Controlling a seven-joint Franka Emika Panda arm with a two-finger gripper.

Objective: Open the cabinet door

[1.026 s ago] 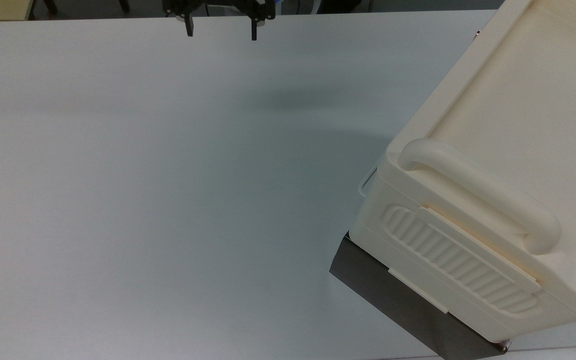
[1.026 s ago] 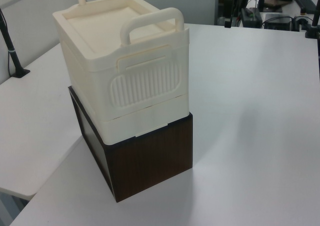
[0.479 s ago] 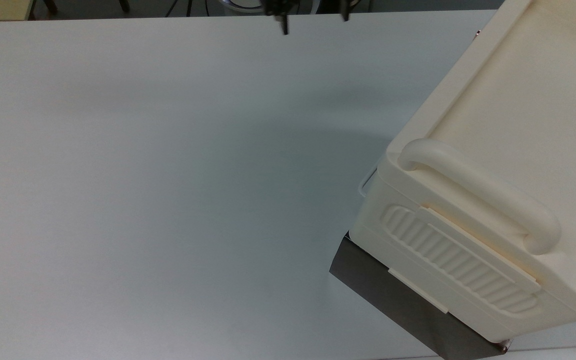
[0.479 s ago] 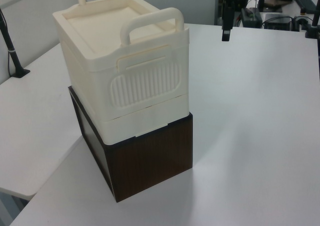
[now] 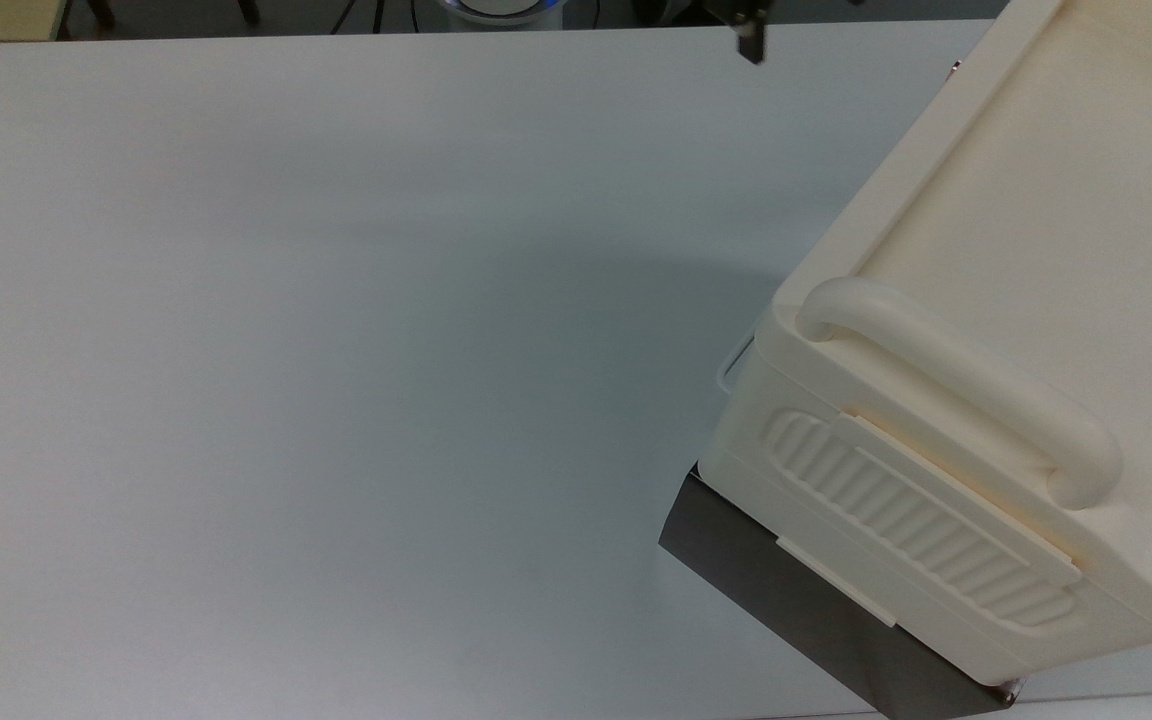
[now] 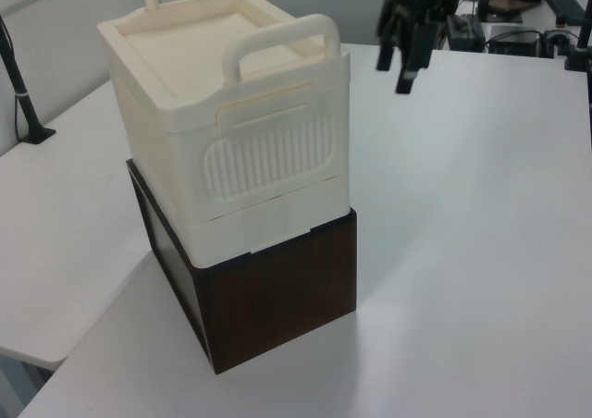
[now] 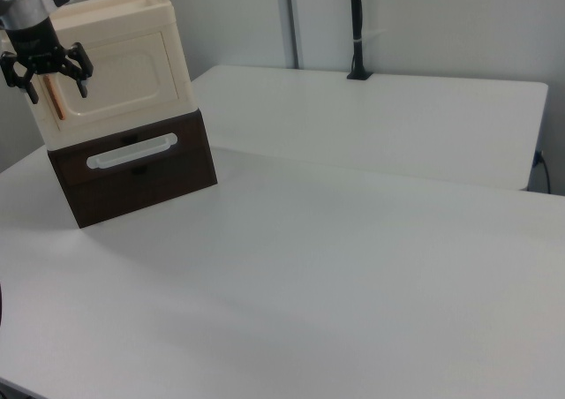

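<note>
The cream cabinet (image 7: 110, 63) stands on a dark brown drawer box (image 7: 141, 174) at the right view's left. Its cabinet door (image 7: 124, 72) faces the right view and is closed, a flat panel with a recessed centre and a copper-orange bar handle (image 7: 56, 101) at its left edge. My gripper (image 7: 56, 88) hangs open in front of that handle edge, apart from the door. In the left view the gripper (image 6: 393, 76) hovers right of the cabinet (image 6: 231, 122), level with its top. One dark finger (image 5: 755, 48) shows at the upper edge of the top view.
The brown box has a white drawer handle (image 7: 132, 150). The cabinet carries thick top handles (image 5: 956, 385) and a ribbed side panel (image 6: 268, 154). The white table (image 5: 336, 350) spreads wide beside the cabinet. A black pole (image 7: 356, 28) rises at the far table.
The gripper has moved toward the cabinet: to the right along the top view's upper edge, and leftward and lower in the left view. The cabinet has not moved.
</note>
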